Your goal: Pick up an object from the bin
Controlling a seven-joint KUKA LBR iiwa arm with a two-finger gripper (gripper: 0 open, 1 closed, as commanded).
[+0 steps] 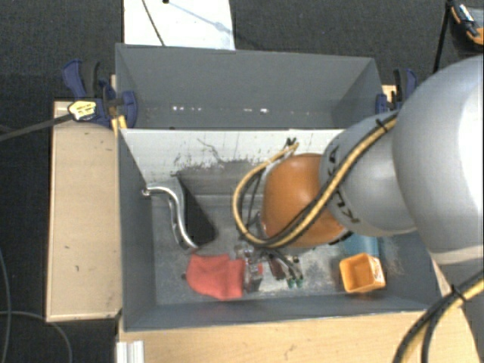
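The pincer [254, 272] is down at the floor of the grey bin [141, 278], close to the front wall and about midway along it. It hangs under the arm's orange cover [291, 203] and looped cables [246, 203]. These crowd over it, so whether it is open or closed cannot be told.

Just beside the pincer, to the view's left, lies a red cloth [214, 276] crumpled into a soft lump. The cloth's near edge runs right up to the pincer and seems to touch it, though the meeting point is in shadow.

Beyond the cloth, farther left and toward the back wall, a bent silver metal tube [175, 210] lies next to a black wedge-shaped thing [199, 219]. Both are well apart from the pincer.

Just to the pincer's right, a small green-tipped piece [295, 280] lies at the floor, too small to name. Farther right sits a little orange open-topped box [361, 272], also apart from the pincer. Behind that box, a pale blue thing [368, 246] is largely covered by the grey arm [423, 165].
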